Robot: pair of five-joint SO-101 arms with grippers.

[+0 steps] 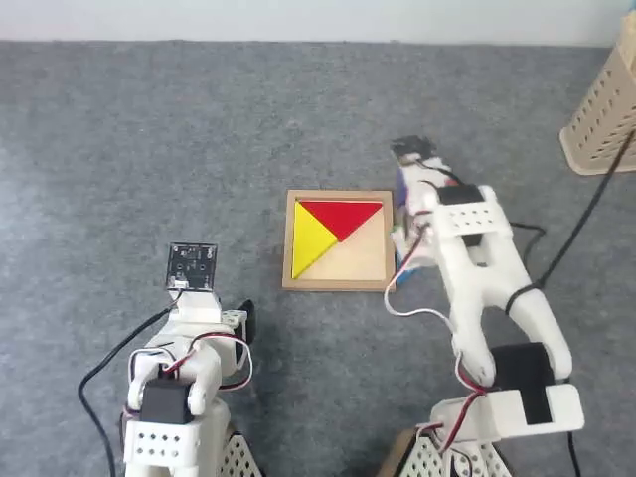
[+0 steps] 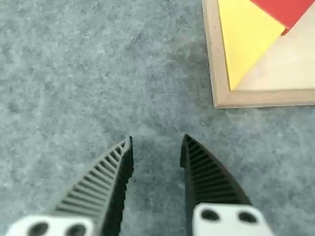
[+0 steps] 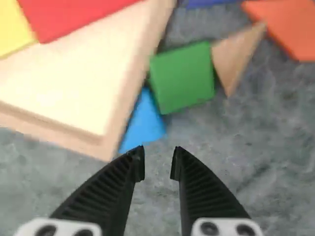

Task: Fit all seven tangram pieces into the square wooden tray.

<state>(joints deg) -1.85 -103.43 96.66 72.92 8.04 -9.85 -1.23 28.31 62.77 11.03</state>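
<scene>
The tray (image 1: 338,285) lies mid-table, with a yellow triangle (image 1: 310,243) and a red triangle (image 1: 341,216) already seated in it. Beside its edge a blue piece (image 3: 143,123), a green square (image 3: 182,76) and a tan triangle (image 3: 234,56) are clustered. The right claw (image 3: 156,162), narrowly parted and empty, is poised near the blue piece, which is judged the next to be gripped. The left claw (image 2: 156,147), parted and empty, is held over carpet (image 2: 74,73).

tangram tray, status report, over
Open and empty: left gripper near the tray, right gripper just short of the blue piece. In the tray: red triangle, yellow triangle. In the way: green square crowding the blue piece.
</scene>
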